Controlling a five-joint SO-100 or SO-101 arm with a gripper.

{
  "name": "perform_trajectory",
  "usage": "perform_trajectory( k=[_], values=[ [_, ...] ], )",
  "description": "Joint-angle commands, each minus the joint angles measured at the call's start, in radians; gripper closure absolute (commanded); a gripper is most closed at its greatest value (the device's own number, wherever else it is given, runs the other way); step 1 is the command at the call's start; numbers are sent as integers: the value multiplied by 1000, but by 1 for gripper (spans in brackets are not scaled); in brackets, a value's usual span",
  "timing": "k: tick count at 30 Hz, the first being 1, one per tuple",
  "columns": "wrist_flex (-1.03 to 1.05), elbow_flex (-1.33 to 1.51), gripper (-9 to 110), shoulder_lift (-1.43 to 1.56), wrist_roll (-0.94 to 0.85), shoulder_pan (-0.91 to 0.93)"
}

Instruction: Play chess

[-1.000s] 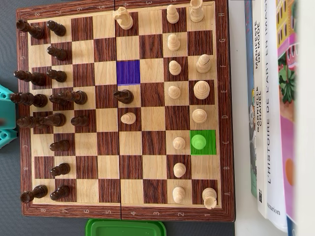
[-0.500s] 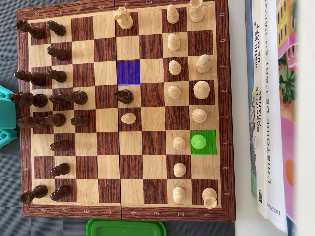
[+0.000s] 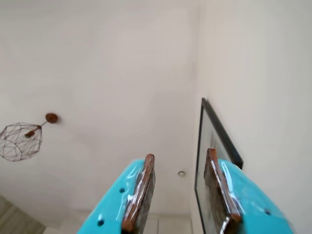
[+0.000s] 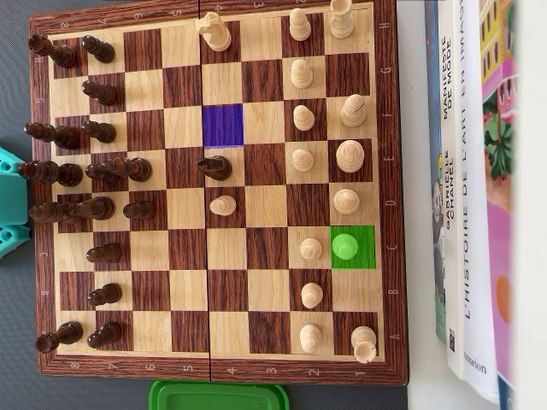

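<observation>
My turquoise gripper [image 3: 178, 195] points up at a white ceiling, its jaws narrowly parted and holding nothing. The chessboard [image 4: 389, 171] lies beside a row of books [image 4: 470, 196], with a green-tinted piece [image 4: 345, 247] on the green square near them and a purple square [image 4: 223, 125] toward the board's middle.

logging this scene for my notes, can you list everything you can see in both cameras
chessboard: one, brown wood, filling the overhead view
dark pieces: many, along the board's left side, one out near the centre
light pieces: many, along the right side, one near the centre
purple square: one, upper middle
green square: one, right side, under a green-tinted piece
green container: one, bottom edge
books: a few, right of the board
wire lamp: one, wrist view left
framed picture: one, black frame, on the wall
gripper: teal, open, empty
</observation>
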Motion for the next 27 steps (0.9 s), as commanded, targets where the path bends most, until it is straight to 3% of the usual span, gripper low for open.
perform_trajectory(
  k=[1, 17, 27],
  values=[
    [-49, 20, 86, -11, -6, -8],
    [-261, 20, 86, -11, -8, -5],
    [-261, 20, 86, -11, 2, -5]
  ],
)
